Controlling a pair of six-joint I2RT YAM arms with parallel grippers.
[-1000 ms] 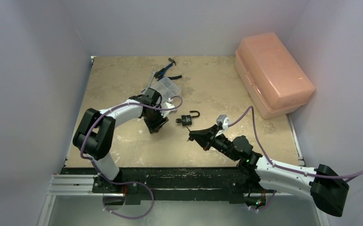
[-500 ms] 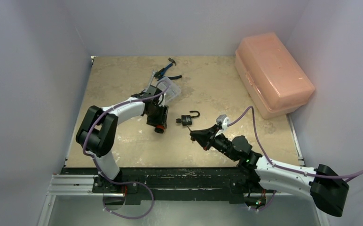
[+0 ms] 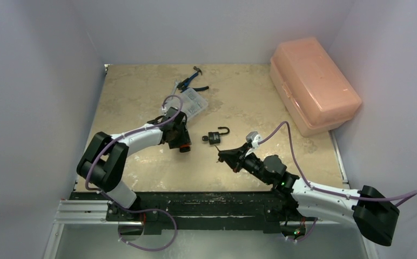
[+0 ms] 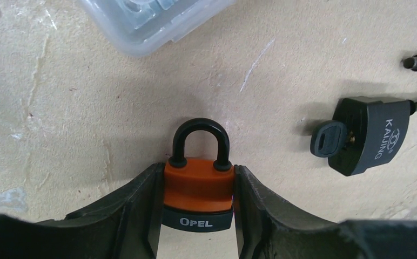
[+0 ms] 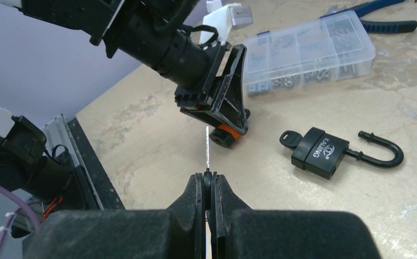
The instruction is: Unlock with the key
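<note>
The orange padlock's (image 4: pixel 198 189) keyhole does not show in the left wrist view, and its sides are covered by the fingers of the left gripper (image 4: pixel 198 174). From above only an orange sliver is visible. The black padlock's (image 4: pixel 369 135) shackle runs off the right edge, and the clear parts box (image 4: pixel 152 21) off the far edge. The key's (image 5: pixel 208 148) head is buried in the clamped right gripper (image 5: pixel 208 183), and its teeth are too fine to tell.

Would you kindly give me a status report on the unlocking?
Left gripper shut on orange padlock, shackle closed. Right gripper shut on key, not inserted. Black padlock alongside, open.
</note>
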